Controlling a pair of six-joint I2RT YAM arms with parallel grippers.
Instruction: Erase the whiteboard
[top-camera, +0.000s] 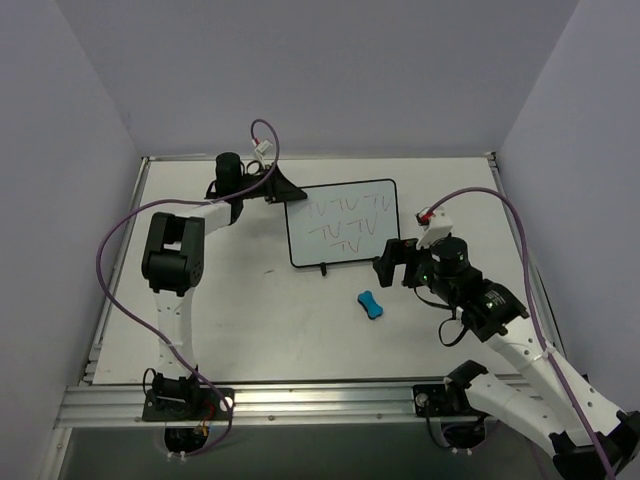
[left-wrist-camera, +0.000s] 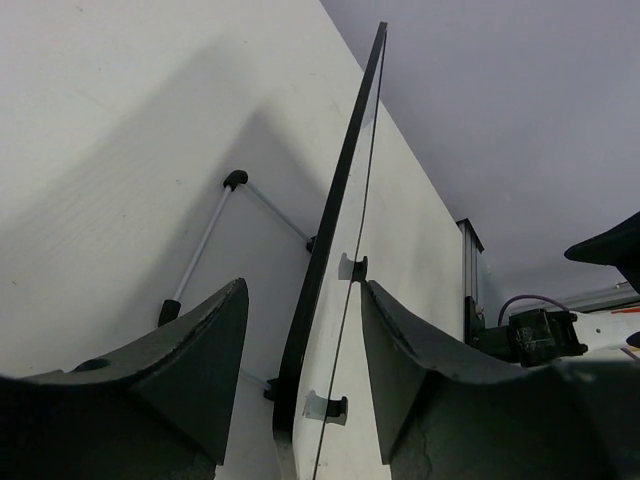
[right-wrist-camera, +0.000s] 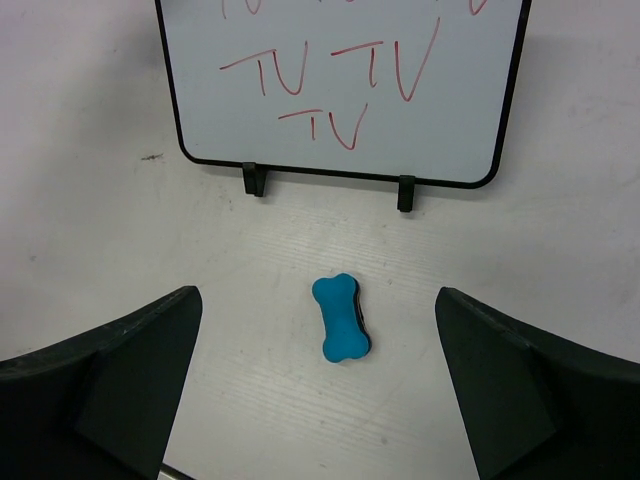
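Note:
The whiteboard stands propped up at the table's middle back, with red "TV" scribbles across its face. My left gripper reaches in at the board's left edge. In the left wrist view its jaws straddle the thin black rim, with a gap showing on each side. A blue bone-shaped eraser lies flat on the table in front of the board. My right gripper hovers above it, wide open, with the eraser between and below the fingers, untouched.
A thin silver stand leg with black tips props the board from behind. Two black clip feet hold its lower edge. Grey walls enclose the table on three sides, and a metal rail runs along the near edge.

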